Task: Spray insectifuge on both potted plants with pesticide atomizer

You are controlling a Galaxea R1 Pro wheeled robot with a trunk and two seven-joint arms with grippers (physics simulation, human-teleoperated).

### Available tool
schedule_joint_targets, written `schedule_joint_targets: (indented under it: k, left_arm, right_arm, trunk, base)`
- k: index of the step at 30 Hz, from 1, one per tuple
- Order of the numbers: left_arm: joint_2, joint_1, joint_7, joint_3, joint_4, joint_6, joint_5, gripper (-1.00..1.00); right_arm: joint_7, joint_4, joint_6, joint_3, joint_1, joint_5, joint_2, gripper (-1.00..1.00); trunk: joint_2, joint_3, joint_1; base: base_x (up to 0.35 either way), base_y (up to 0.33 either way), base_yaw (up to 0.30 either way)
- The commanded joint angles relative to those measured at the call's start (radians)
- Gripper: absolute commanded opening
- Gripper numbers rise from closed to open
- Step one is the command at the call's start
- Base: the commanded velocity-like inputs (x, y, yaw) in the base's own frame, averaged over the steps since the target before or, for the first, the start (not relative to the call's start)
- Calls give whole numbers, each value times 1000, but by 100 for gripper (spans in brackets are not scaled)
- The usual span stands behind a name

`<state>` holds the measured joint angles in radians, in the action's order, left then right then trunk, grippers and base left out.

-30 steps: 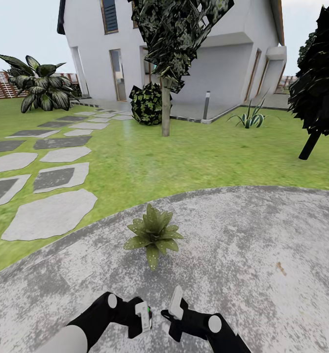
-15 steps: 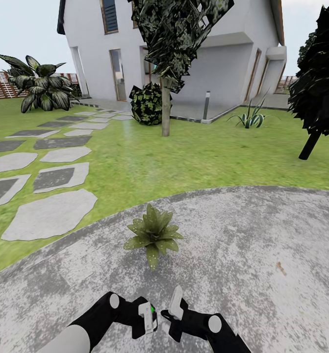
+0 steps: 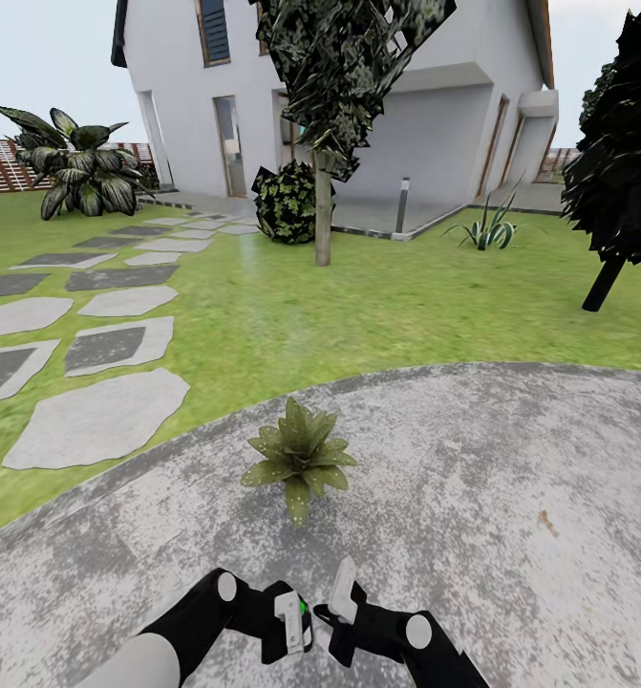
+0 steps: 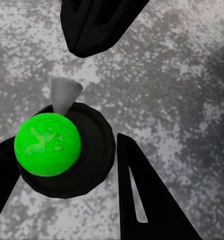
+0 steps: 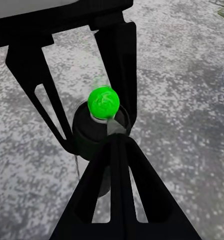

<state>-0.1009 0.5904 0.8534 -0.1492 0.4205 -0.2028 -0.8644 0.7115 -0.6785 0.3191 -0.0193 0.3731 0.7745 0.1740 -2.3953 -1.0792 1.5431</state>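
I see one potted plant (image 3: 299, 461) standing on the grey paved patio (image 3: 511, 497), close in front of my two arms. Its pot is hidden under the green pointed leaves, so I cannot say what is inside it. Behind it the lawn (image 3: 377, 306) goes up to the white house (image 3: 358, 96), with stepping stones (image 3: 100, 416) at the left side.

The pesticide atomizer (image 5: 99, 137) is low in the head view, between my two grippers, and it is held above the patio. In the right wrist view it is a dark round bottle with a bright green top (image 5: 103, 101) and a small grey nozzle (image 5: 115, 127). In the left wrist view I see the same green top (image 4: 47, 144) and the dark body around it.

The left gripper has its fingers (image 5: 117, 75) on both sides of the bottle and they touch its body, so it is clamped on the atomizer. The right gripper is just beside the bottle; one dark finger (image 4: 142, 195) stands apart from the body with patio showing between. Its jaws do not grip the bottle.
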Motion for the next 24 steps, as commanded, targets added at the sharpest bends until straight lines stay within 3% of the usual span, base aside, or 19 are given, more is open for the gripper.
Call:
schedule_joint_targets:
  k: [1, 24]
  left_arm:
    - [-2, 0, 1, 1, 1, -8, -10, -100]
    - [-13, 0, 0, 2, 1, -9, -10, -100]
  right_arm:
    - [2, -1, 5, -2, 0, 8, 1, -100]
    - [2, -3, 5, -2, 0, 8, 1, -100]
  trunk:
    - [0, -1, 0]
    - [0, -1, 0]
  base:
    - [0, 0, 0]
    - [0, 0, 0]
